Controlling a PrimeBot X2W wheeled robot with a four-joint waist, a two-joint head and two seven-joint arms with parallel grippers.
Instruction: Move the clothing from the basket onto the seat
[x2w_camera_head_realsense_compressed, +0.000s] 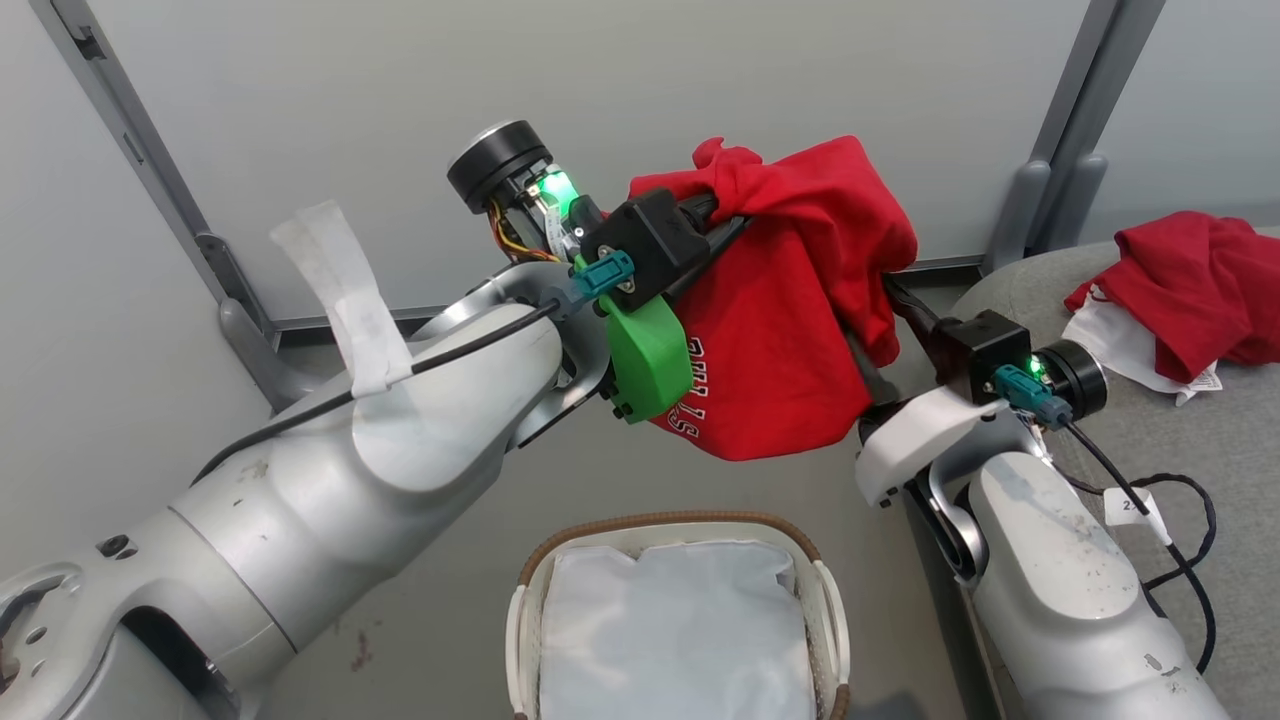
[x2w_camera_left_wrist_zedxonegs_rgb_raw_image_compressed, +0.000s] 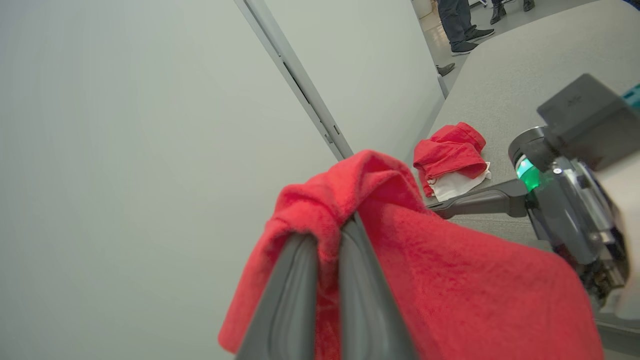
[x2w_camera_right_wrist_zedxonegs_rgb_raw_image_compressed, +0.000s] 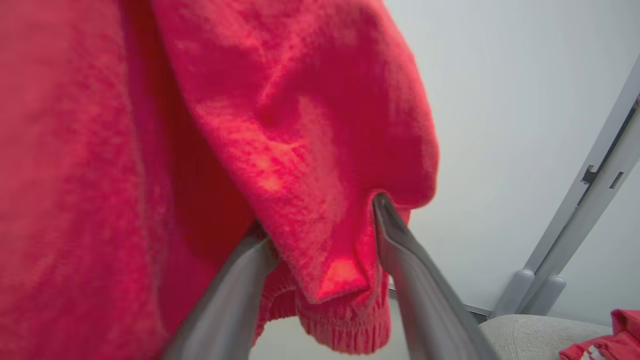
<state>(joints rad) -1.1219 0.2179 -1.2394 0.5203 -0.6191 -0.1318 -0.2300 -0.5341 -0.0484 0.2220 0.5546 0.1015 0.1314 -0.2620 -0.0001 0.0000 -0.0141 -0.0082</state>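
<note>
left tool (x2w_camera_left_wrist_zedxonegs_rgb_raw_image_compressed: 334, 231) clenching red jersey (x2w_camera_head_realsense_compressed: 790, 340), basket (x2w_camera_head_realsense_compressed: 672, 522) sitting at 6 o'clock; right tool (x2w_camera_right_wrist_zedxonegs_rgb_raw_image_compressed: 320, 220) resting released, fingers apart in cloth.

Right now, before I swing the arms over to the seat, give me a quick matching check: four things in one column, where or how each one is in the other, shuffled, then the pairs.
Things
1. red jersey
2. red-and-white garment
3. white liner sheet
4. left gripper

Place or state
A. lying flat in the basket
B. pinched shut on fabric
C. hanging in the air, clear of the basket and the seat
D. crumpled on the seat

Pairs: 1-C, 2-D, 3-A, 4-B
</note>
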